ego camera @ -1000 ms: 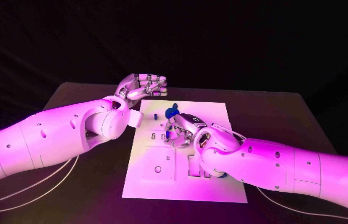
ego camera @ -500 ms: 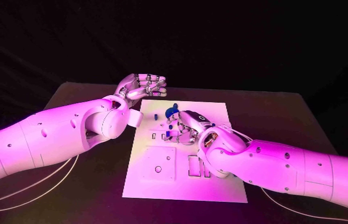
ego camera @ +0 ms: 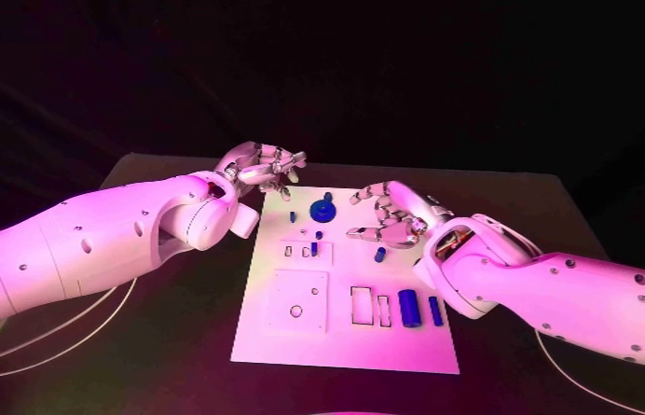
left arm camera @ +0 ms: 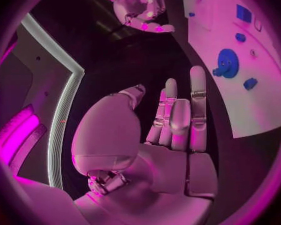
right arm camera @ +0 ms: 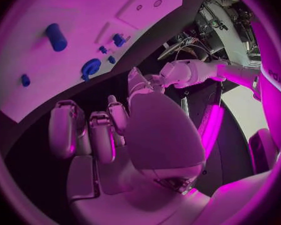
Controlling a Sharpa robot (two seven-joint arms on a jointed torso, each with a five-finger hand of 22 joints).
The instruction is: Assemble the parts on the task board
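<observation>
Robotics lab test cell: black bench (ego camera: 161, 340) under a white task board (ego camera: 352, 331), dark backdrop behind the bench, lit strip framing and cabled equipment racks (right arm camera: 206, 22) beyond the bench edge.

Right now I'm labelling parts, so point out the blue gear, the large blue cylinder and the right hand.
blue gear (ego camera: 322, 211), head view, on its round face.
large blue cylinder (ego camera: 408, 308), head view, mid-length of its body.
right hand (ego camera: 389, 212), head view, middle of the hand.
</observation>
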